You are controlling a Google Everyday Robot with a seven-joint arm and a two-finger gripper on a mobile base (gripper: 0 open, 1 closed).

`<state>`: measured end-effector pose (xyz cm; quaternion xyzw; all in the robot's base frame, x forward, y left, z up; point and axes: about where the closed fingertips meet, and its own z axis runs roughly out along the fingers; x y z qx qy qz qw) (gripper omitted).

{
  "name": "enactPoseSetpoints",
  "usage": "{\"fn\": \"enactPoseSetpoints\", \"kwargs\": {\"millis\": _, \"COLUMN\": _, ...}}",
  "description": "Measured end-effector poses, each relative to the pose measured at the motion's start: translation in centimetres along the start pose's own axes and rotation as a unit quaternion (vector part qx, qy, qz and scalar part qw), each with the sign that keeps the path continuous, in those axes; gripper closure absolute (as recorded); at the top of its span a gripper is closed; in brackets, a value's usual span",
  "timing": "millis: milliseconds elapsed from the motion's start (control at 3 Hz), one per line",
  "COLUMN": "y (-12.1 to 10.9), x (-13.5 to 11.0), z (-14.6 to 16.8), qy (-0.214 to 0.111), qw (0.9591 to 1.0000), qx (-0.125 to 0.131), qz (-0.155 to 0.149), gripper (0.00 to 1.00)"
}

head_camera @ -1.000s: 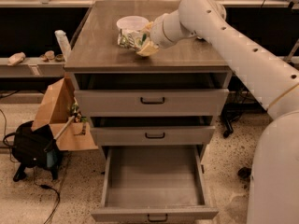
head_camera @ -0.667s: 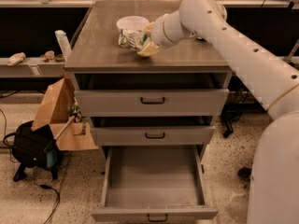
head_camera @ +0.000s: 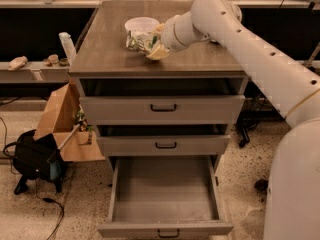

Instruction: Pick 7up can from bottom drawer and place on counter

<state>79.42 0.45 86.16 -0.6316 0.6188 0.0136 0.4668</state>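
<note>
1. 7up can [head_camera: 140, 41] sits low on the counter [head_camera: 205, 59], just in front of a white bowl [head_camera: 141, 23], unmoved since a second ago.
2. The gripper [head_camera: 156, 43] holds its place, jaws opening at the can.
3. The counter's front edge is near, with open surface left and right.
4. The bottom drawer [head_camera: 165, 189] stands pulled out.

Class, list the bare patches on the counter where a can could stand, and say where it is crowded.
Bare: counter left of the can; right strip in front of the arm. Crowded: centre back, where bowl, can and tool bunch.
</note>
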Motion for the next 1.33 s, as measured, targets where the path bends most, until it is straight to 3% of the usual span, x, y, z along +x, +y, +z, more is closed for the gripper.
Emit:
{"fn": "enactPoseSetpoints", "kwargs": {"millis": 333, "y": -0.1, "x": -0.2, "z": 0.3, "qy": -0.002, "qw": 1.0000, "qx": -0.002, "qz": -0.002, "gripper": 0.15}}
{"fn": "enactPoseSetpoints", "kwargs": {"millis": 667, "y": -1.5, "x": -1.2, "z": 0.3, "qy": -0.002, "qw": 0.9999, "qx": 0.005, "qz": -0.015, "gripper": 0.00}}
{"fn": "enactPoseSetpoints", "kwargs": {"millis": 1000, "y": -3.5, "x": -2.7, "z": 0.1, "qy": -0.003, "qw": 0.9993, "qx": 0.018, "qz": -0.034, "gripper": 0.00}}
{"fn": "enactPoseSetpoints", "kwargs": {"millis": 1333, "y": -3.5, "x": -2.7, "z": 0.1, "qy": -0.003, "qw": 0.9993, "qx": 0.018, "qz": -0.034, "gripper": 0.00}}
